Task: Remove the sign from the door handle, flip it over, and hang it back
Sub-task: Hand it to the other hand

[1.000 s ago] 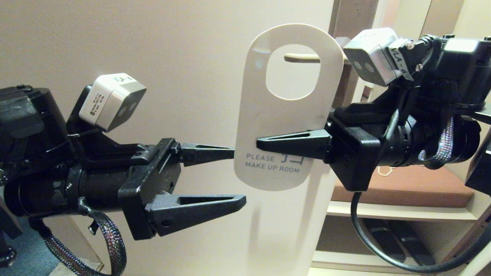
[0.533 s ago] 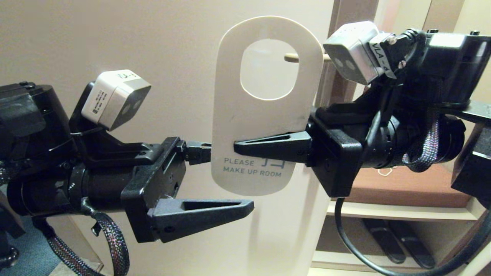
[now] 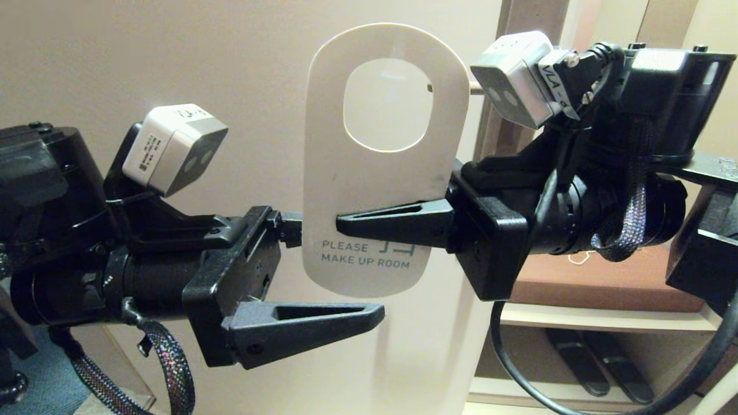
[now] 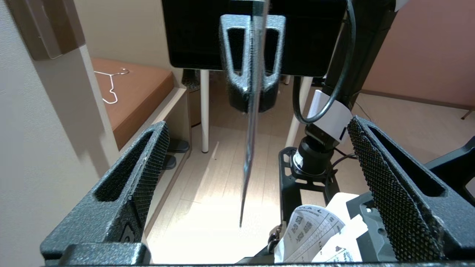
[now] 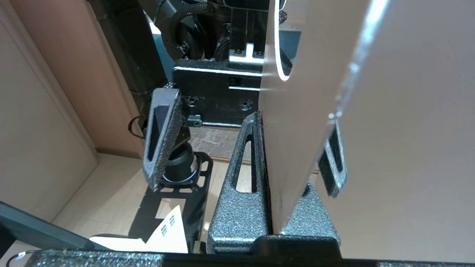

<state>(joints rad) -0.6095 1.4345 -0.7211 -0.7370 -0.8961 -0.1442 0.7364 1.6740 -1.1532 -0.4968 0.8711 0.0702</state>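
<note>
The right gripper (image 3: 346,222) clamped the sign (image 3: 380,167) by its lower half and held it upright in the air before the pale door (image 3: 173,63), its white face reading "PLEASE MAKE UP ROOM" turned toward the robot's head. One black finger (image 3: 398,222) lay flat across the card just above the lettering; the right wrist view showed the card's edge (image 5: 293,148) pinched between both fingers. The rounded top with its oval hole stood clear of the door handle (image 3: 474,87), of which only a short cream stretch showed between the sign's right edge and the right wrist camera (image 3: 510,78), besides the tip, which just showed through the hole at its right edge. The left gripper (image 3: 340,268) waited spread wide at the sign's lower left, one finger (image 3: 305,323) below and in front of the card, the other running behind it. In the left wrist view the card hung edge-on (image 4: 252,122) between those parted fingers, touching neither. A wire hanger (image 4: 111,83) lay on a brown cushioned shelf (image 3: 605,282) to the right.
</note>
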